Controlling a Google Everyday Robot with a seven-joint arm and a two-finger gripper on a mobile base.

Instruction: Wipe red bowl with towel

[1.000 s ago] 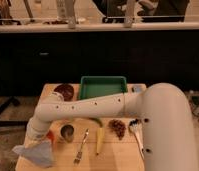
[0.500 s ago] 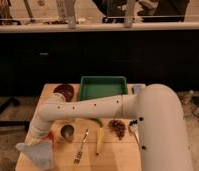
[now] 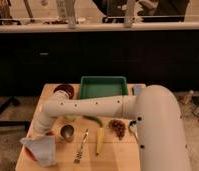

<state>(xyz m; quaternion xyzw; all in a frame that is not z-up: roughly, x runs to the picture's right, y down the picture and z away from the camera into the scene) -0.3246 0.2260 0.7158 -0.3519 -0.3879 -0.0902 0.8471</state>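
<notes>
towel (image 3: 41,149), limp (creased), pincer (image 3: 37,136) clamped

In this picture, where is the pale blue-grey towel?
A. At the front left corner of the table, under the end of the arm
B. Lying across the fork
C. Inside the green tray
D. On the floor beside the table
A. The towel hangs at the table's front left corner, below the gripper, shut on it; the green tray stands farther back and the fork lies apart.
</notes>
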